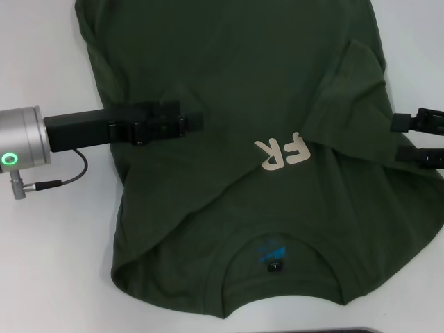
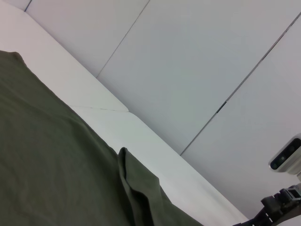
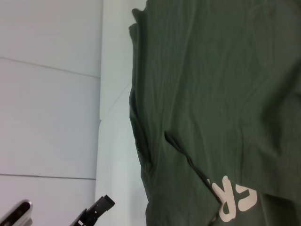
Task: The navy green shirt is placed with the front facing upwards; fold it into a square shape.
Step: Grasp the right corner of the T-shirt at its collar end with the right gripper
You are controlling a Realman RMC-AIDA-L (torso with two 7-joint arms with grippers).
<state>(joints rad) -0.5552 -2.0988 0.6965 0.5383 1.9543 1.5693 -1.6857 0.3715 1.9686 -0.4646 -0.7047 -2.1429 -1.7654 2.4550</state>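
With our left gripper (image 1: 191,123) low over the navy green shirt (image 1: 236,83), jaw state unclear, we should drag folds flat and even.

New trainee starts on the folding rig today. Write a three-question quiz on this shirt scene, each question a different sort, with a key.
1. True or false: the whole chest word on the shirt can be read.
2. Which claw is over the cloth? A) the left claw B) the right claw, which sits at the shirt's edge C) neither
3. Fill in: the collar lies at the shirt's end ______ to the robot.

Key
1. False: only the letters "FR" show; a folded-over flap covers the rest.
2. A
3. Nearest; the neck label shows inside it.
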